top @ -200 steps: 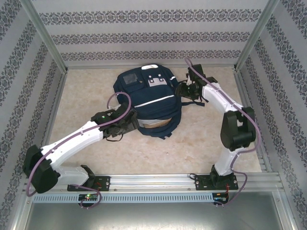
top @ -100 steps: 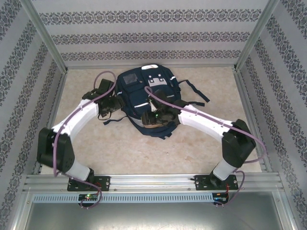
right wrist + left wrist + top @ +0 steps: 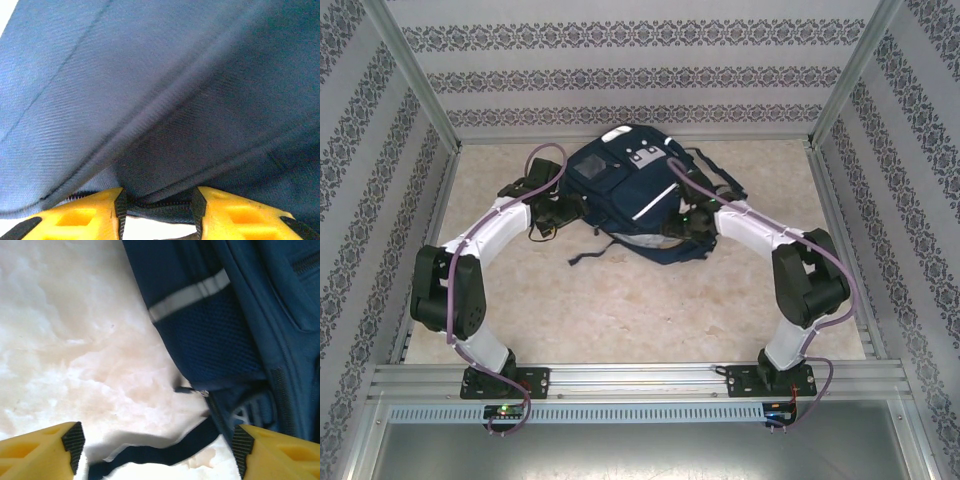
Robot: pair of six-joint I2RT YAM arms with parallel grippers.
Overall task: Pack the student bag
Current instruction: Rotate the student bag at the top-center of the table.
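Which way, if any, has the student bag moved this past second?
Yes. The student bag twisted and slid toward the back wall, its near end farther from the front rail.

The backpack [image 3: 620,200] is showing navy blue, with a thin white stripe [image 3: 657,202] crossing it and grey-white patches [image 3: 642,158] sitting toward twelve o'clock. The table [image 3: 620,310] is wearing a beige marbled pattern. The walls [image 3: 620,75] are carrying white and grey bands of floral print. The left arm [image 3: 490,230] and right arm [image 3: 755,228] are gleaming white with black joints, each trailing a purple cable [image 3: 535,158]. The left gripper [image 3: 158,442] is showing yellow fingers [image 3: 30,452] tipped with black pads [image 3: 74,440]; the right gripper [image 3: 159,205] is matching. A silver rail [image 3: 640,378] is running along six o'clock.
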